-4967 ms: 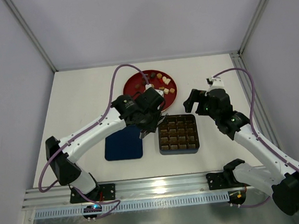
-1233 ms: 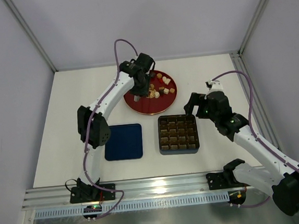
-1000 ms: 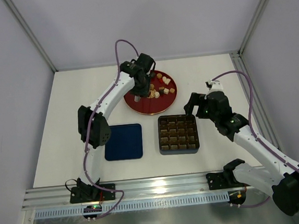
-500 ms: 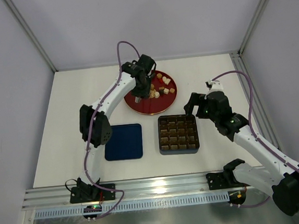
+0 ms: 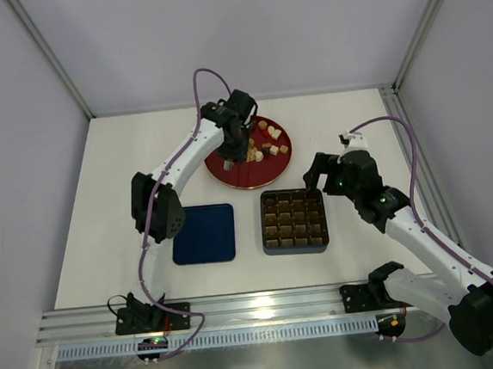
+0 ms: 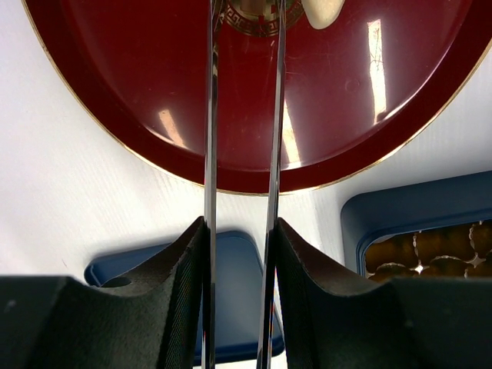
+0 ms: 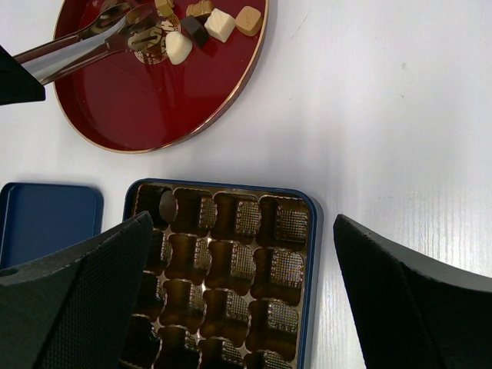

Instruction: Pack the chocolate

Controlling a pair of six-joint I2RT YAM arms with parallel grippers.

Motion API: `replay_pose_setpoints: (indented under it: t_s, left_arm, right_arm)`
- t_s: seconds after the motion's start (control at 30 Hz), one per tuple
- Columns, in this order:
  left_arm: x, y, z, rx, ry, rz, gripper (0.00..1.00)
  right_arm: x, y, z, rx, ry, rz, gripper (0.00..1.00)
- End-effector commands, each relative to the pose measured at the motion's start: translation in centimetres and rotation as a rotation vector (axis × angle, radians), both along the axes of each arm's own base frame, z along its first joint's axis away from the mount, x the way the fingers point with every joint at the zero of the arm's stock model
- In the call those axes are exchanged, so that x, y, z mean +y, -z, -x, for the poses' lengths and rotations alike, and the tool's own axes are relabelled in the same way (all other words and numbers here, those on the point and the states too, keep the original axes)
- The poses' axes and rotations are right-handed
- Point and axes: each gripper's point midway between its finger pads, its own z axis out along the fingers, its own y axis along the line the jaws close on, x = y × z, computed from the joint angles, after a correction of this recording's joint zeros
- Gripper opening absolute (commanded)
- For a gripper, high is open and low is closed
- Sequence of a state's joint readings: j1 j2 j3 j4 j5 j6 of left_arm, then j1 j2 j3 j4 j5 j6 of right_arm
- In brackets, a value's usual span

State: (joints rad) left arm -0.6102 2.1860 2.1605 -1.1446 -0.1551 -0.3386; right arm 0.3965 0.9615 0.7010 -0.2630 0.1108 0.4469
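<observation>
Robot test cell, laboratory type. Plain pale wall panels point(image 5: 216, 32) on three sides, set in bare metal corner posts point(image 5: 49, 55). White table point(image 5: 132, 160). Slotted aluminium rail point(image 5: 266, 304) along its near edge, carrying two bolted-down robot arms: left arm point(image 5: 184, 160), right arm point(image 5: 419, 234). Purple cables point(image 5: 198, 75) loop loose from both.

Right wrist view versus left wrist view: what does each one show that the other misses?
Only the right wrist: most of the gridded tray, with one dark chocolate in a corner cell. Only the left wrist: the left claw clamping the tongs by their blades. Both: red plate, tongs, blue lid, some tray.
</observation>
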Motion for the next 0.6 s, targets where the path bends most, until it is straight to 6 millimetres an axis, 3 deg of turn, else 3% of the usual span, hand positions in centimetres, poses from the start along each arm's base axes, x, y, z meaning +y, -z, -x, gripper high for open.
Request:
replay_pose_setpoints:
  t_s: [0.0,0.3,0.57]
  left_arm:
    - [-0.4,-1.2,-0.4,-0.03,-0.005,0.042,0.38]
    - [0.2,-1.5,-0.5,-0.044,-0.011,0.023,0.25]
    - [0.2,-4.5,-0.6,-0.092,-0.006,0.048,0.17]
  right_arm:
    - [0.2,-1.5,-0.5,-0.051,-0.003,-0.014,1.0]
    - [0.3,-1.7,-0.6,-0.055,-0.006,-0.013,1.0]
    - [0.2,-1.8,-0.7,-0.058,-0.005,-0.01,1.0]
